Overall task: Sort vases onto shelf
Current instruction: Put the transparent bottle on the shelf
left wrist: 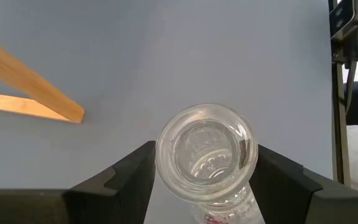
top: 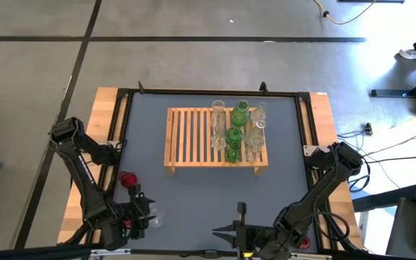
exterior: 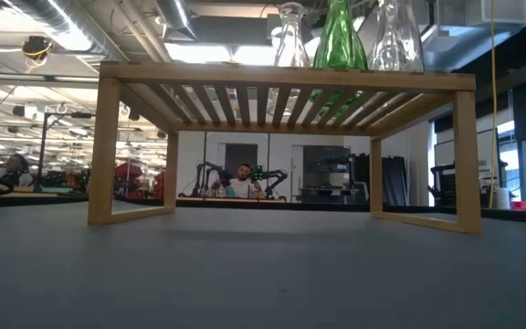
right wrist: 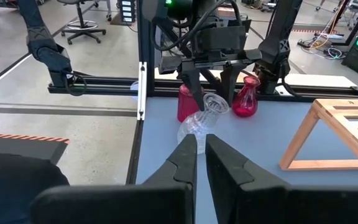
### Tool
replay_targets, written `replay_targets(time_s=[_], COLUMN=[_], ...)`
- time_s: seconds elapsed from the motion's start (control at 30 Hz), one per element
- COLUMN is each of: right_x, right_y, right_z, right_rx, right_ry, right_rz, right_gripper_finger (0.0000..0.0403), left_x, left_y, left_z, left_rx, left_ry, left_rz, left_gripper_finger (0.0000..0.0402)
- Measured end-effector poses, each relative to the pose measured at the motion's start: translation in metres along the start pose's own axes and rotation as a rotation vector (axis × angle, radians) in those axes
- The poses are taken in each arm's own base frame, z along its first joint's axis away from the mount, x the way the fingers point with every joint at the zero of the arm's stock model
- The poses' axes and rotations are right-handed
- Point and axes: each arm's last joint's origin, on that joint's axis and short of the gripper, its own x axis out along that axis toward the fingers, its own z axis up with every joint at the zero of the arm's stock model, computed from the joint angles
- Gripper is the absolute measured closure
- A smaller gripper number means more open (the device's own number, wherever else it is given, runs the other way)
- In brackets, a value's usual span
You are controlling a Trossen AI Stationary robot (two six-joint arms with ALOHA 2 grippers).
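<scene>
The shelf (top: 193, 137), a low rack of light wooden slats, stands on its short legs at the table's middle far side. Several clear and green vases (top: 237, 131) stand on its right half, and their bases show on top of it in the low view (exterior: 341, 41). My left gripper (top: 141, 211) is at the near left, shut on a clear vase (left wrist: 207, 152). Two red vases (right wrist: 187, 102) (right wrist: 246, 99) stand on the table just behind it. My right gripper (top: 241, 211) hangs shut at the near middle, holding nothing. My left gripper pinches the clear vase's neck (right wrist: 215, 102), just under the rim, between its two fingers (left wrist: 135, 177). The fingers come slanting down from above. The vase is tilted, its mouth toward the wrist and its body (right wrist: 191, 129) lower. Whether the body touches the table I cannot tell.
The shelf's left half (top: 186, 133) is bare slats. The grey table top (top: 193, 195) lies open between the shelf and the two grippers. A black frame rail (top: 208, 92) runs round the table. A person sits far off in the room (exterior: 242, 183).
</scene>
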Motion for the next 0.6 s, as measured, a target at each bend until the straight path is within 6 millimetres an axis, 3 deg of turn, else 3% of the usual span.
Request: replay_targets(time_s=[0.6], right_x=[0.0000], right_y=[0.0000], right_z=[0.0003], right_rx=[0.000], right_ry=[-0.001], right_rz=[0.000], right_gripper_finger=[0.0377], left_x=[0.0005], left_y=[-0.0026], left_z=[-0.0003], left_rx=[-0.011], left_ry=[0.012], left_rz=[-0.025], left_gripper_finger=[0.0102])
